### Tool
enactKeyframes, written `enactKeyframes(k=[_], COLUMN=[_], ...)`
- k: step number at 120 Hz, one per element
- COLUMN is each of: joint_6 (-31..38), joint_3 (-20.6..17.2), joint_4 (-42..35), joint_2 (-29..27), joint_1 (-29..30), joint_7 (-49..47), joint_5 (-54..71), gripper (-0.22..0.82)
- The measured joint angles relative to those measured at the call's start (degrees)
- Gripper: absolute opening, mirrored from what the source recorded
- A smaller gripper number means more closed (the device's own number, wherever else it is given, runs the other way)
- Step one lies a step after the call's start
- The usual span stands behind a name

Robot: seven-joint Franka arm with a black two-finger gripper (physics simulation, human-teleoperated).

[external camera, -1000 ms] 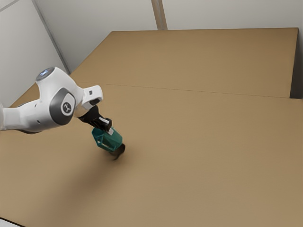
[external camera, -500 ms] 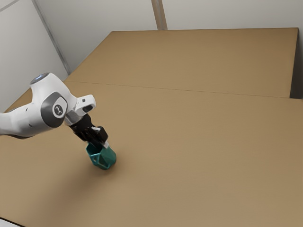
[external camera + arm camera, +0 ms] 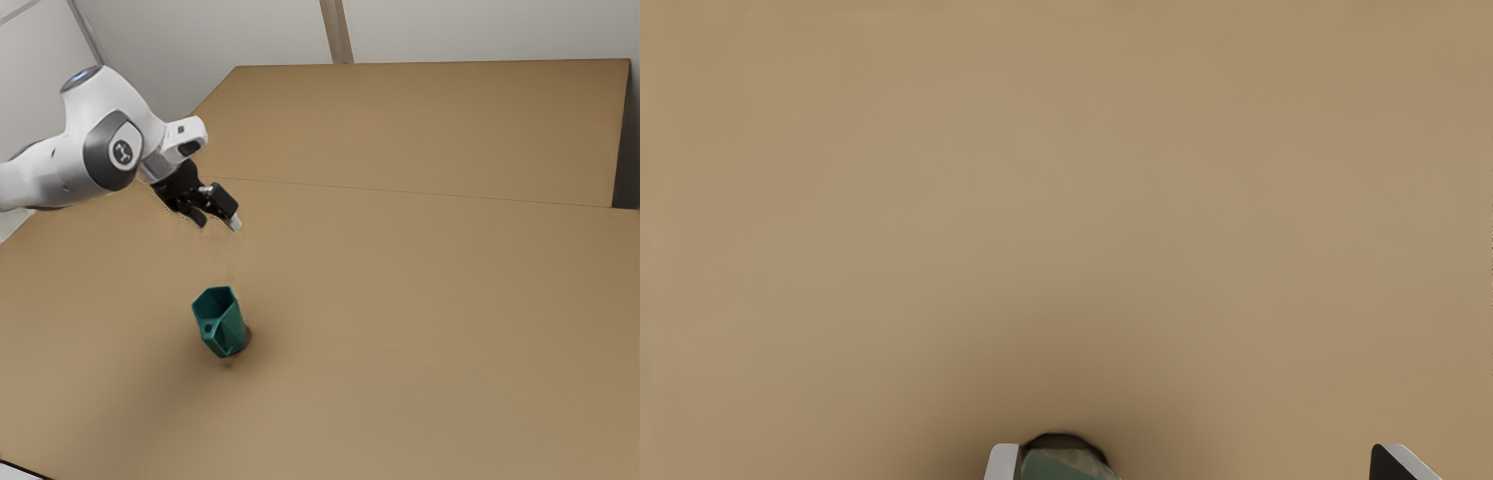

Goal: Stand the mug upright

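Mug (image 3: 230, 331) on table (image 3: 450, 330), below gripper (image 3: 219, 222) and apart from it. Mouth points up; long axis near vertical, its top leaning slightly toward the exterior view's left. Versus 0.5 s ago: axis steeper, mug released, gripper raised off it. Gripper's 2 fingers (image 3: 1002, 463) stand spread wide, pinching nothing.

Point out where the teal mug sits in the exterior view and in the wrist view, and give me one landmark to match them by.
Exterior view: the teal mug is left of centre, in the lower half, below the open hand.
Wrist view: part of the mug appears between the hand's spread fingertips, close beside one of them.
Shared landmark: those pale fingertips.
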Motion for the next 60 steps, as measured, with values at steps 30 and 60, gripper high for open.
enactKeyframes(k=[30, 60], joint_6=[-14.2, -19.5], joint_3=[-0.6, -6.4], joint_4=[18.9, 22.3], joint_2=[6.1, 6.5], joint_1=[0.5, 5.3], joint_7=[0.0, 0.1], joint_5=[5.9, 9.6], gripper=[0.59, 0.6])
